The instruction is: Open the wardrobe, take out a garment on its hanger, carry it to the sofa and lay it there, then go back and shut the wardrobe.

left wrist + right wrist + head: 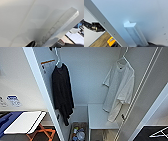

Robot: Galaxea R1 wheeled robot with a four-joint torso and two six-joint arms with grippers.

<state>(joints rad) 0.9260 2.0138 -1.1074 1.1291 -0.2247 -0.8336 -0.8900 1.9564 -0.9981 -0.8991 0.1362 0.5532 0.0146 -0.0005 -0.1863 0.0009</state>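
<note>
Two tops hang in the open tall white wardrobe (98, 77); grabbing the black long-sleeved top (62, 92), not the white short-sleeved T-shirt (118, 89), would be wrong; gripper state unclear

A dark part of the left gripper (31, 44) pokes into the edge of the left wrist view, close against one end of a white handle (60, 26), with the wrist held near a flat white panel. A dark sliver of the right gripper (154, 44) sits likewise at one end of the other handle (135, 33). How wide either gripper stands cannot be made out.
</note>
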